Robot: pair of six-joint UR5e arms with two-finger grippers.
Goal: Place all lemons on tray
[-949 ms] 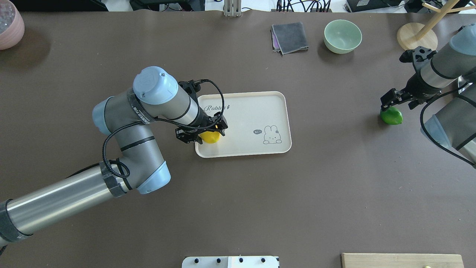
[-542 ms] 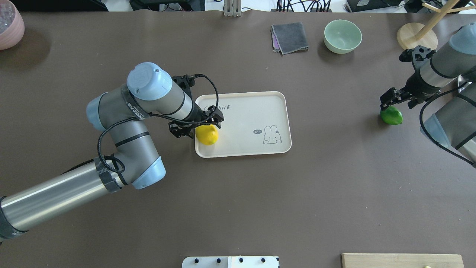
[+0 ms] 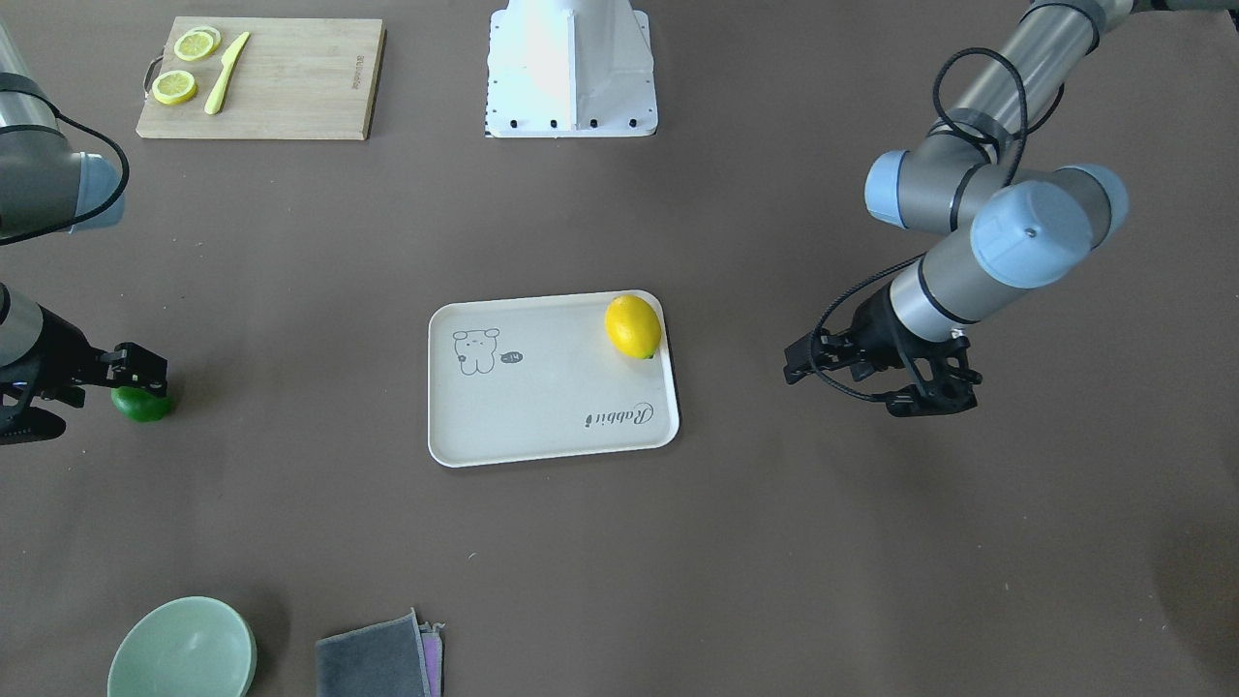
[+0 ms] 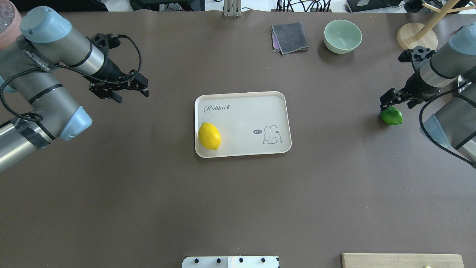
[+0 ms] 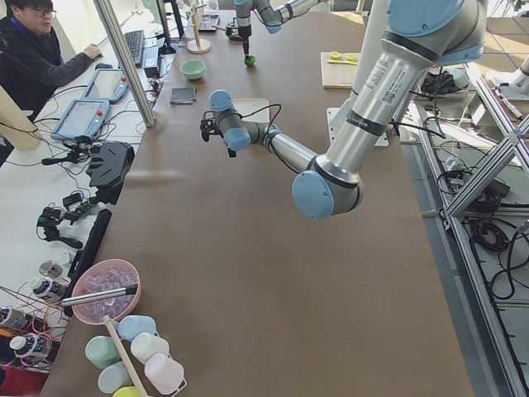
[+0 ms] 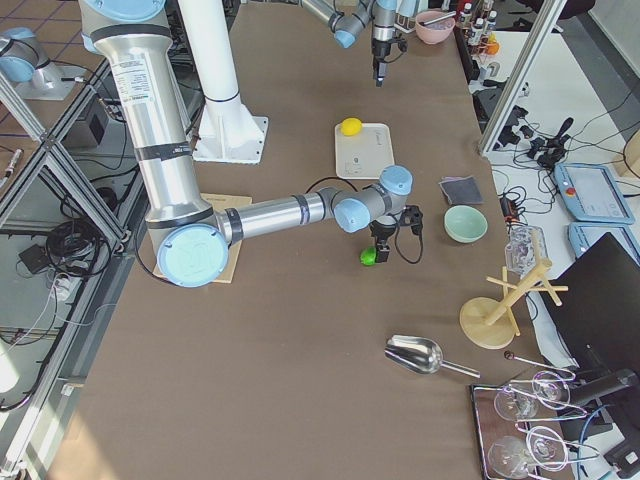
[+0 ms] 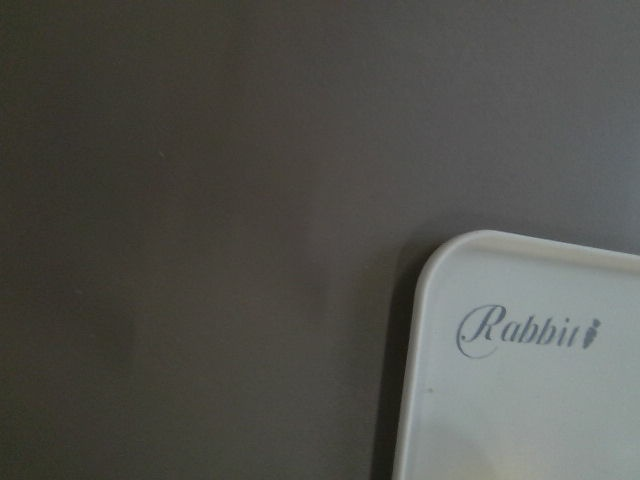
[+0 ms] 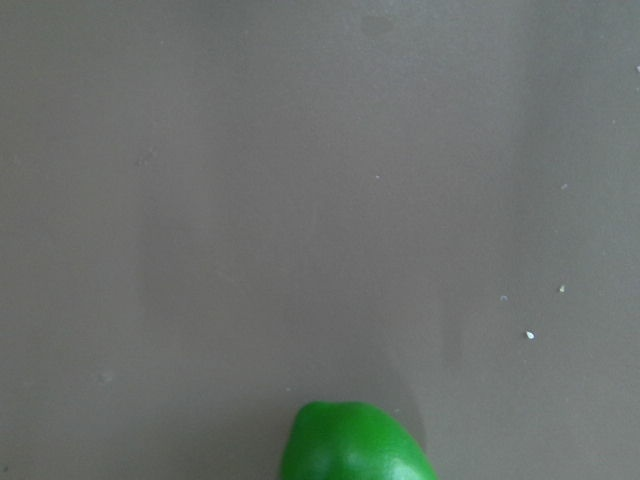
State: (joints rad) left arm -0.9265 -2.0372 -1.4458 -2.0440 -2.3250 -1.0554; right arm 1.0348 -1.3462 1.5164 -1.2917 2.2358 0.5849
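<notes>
The yellow lemon (image 4: 209, 136) lies on the off-white tray (image 4: 241, 111), at its near-left corner; it also shows in the front view (image 3: 633, 325). My left gripper (image 4: 130, 91) is open and empty, raised over bare table left of the tray. The left wrist view shows only the tray's "Rabbit" corner (image 7: 520, 400). The green lemon (image 4: 391, 116) lies on the table far right of the tray. My right gripper (image 4: 398, 102) is open, just above and behind it. The green lemon's top shows at the bottom edge of the right wrist view (image 8: 355, 445).
A green bowl (image 4: 342, 36), a folded grey cloth (image 4: 290, 37) and a wooden stand (image 4: 416, 36) are at the far side. A pink bowl (image 4: 9, 26) is far left. A cutting board (image 3: 259, 77) holds lemon slices and a knife.
My left gripper has let go of the yellow lemon and pulled up and away to the left. The lemon stays on the tray. The right arm has hardly moved.
</notes>
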